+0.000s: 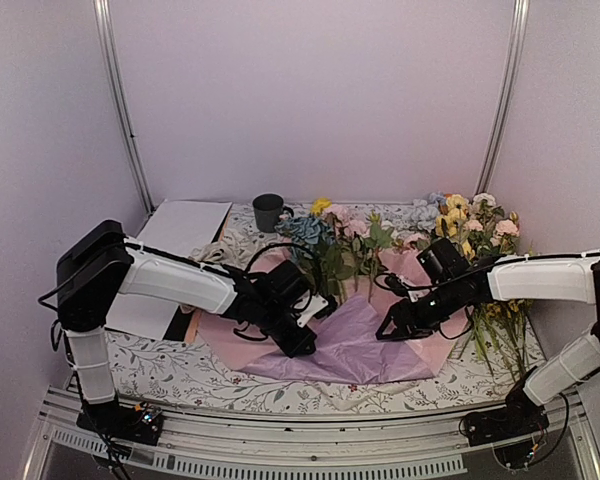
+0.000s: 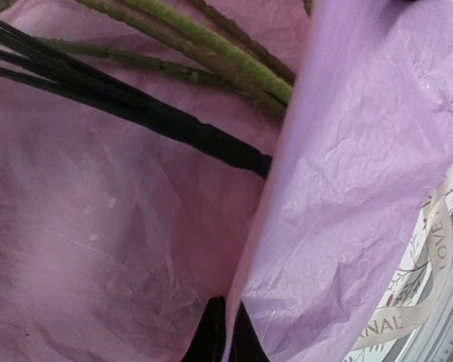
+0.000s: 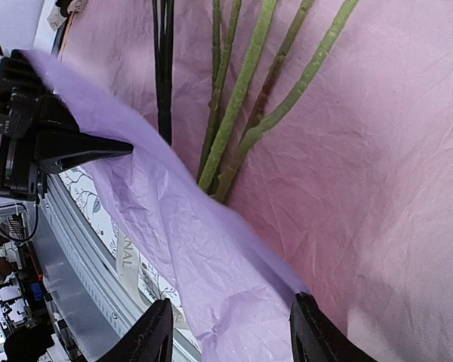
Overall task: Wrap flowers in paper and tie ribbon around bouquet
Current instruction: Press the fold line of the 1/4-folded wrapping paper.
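Pinching the lifted edge of the lilac paper (image 1: 355, 350), my left gripper (image 2: 225, 313) is clamped shut on it, just left of centre. My right gripper (image 3: 232, 302) stands part-open, jaws astride the sheet's fold. The flowers (image 1: 330, 235) lie on the paper, green stems (image 3: 241, 105) pointing down-frame. The cream ribbon (image 2: 438, 241) peeks out lower right.
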Tool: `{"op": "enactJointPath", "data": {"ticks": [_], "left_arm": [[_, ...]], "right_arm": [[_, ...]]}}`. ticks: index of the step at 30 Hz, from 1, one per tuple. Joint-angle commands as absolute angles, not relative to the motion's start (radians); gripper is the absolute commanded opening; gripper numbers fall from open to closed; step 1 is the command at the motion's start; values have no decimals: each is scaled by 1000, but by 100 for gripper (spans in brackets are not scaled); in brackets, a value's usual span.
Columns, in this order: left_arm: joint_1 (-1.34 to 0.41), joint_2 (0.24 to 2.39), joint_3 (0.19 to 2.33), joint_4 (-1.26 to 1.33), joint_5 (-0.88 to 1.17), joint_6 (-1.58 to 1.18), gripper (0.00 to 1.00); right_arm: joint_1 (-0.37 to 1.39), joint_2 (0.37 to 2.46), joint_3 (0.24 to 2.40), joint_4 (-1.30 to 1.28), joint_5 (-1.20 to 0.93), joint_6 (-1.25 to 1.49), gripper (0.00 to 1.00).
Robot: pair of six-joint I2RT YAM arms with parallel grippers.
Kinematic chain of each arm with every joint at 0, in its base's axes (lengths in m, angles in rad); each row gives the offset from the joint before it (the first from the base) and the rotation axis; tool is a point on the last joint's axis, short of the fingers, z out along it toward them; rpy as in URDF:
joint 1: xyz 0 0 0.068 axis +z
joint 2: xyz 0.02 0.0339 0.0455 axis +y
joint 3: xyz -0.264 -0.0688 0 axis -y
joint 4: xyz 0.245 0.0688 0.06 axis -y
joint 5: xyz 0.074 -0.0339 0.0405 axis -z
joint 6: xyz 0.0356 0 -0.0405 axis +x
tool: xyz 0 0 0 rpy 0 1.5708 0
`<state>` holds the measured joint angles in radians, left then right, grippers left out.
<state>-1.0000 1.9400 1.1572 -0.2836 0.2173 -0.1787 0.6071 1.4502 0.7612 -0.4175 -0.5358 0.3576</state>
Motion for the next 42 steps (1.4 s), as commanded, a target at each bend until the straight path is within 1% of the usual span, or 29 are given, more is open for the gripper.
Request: {"op": "enactJointPath", "data": {"ticks": [1, 7, 10, 12, 17, 19, 23, 27, 29, 30, 32, 33, 36, 37, 38, 39, 40, 41, 42], "left_arm": [[-956, 1942, 1158, -362, 153, -136, 0], [-937, 1916, 1122, -312, 198, -146, 0], [-927, 1913, 1088, -249, 267, -175, 0], [-918, 1895, 1051, -194, 302, -211, 0], [-917, 1852, 988, -116, 339, -245, 0], [-916, 1864, 993, -130, 334, -239, 0], [-918, 1879, 1001, -152, 314, -234, 0], [-927, 1881, 1014, -154, 288, -235, 0], [-935, 1877, 1042, -190, 244, -238, 25], [-946, 1864, 1056, -214, 200, -237, 35], [-979, 1815, 1090, -265, 81, -231, 46], [-998, 1789, 1111, -300, 3, -229, 50], [-1084, 1726, 1208, -441, -235, -208, 55], [-1119, 1711, 1232, -466, -282, -196, 55], [-1146, 1696, 1236, -468, -284, -183, 54], [-1170, 1680, 1228, -449, -259, -174, 53], [-1183, 1667, 1208, -413, -181, -167, 51], [-1191, 1655, 1180, -367, -72, -169, 47], [-1192, 1647, 1143, -312, -12, -176, 42]], "right_arm": [[601, 1456, 764, -351, -593, 361, 55], [615, 1391, 867, -460, -577, 298, 53], [674, 1379, 874, -451, -641, 277, 52], [731, 1404, 844, -394, -714, 289, 49], [776, 1506, 801, -344, -680, 354, 43], [775, 1537, 792, -382, -611, 378, 41], [775, 1580, 783, -557, -362, 417, 38], [775, 1562, 727, -630, -263, 465, 38], [775, 1559, 702, -605, -274, 485, 38], [775, 1559, 697, -585, -306, 489, 38], [775, 1559, 698, -561, -332, 493, 38], [775, 1558, 707, -563, -323, 495, 37], [775, 1544, 740, -592, -280, 500, 37], [775, 1541, 753, -597, -279, 498, 37], [776, 1540, 759, -596, -285, 493, 37], [775, 1542, 765, -594, -294, 489, 37], [775, 1546, 768, -594, -304, 483, 37], [775, 1550, 771, -592, -313, 479, 37], [775, 1551, 772, -590, -317, 476, 37]]}}
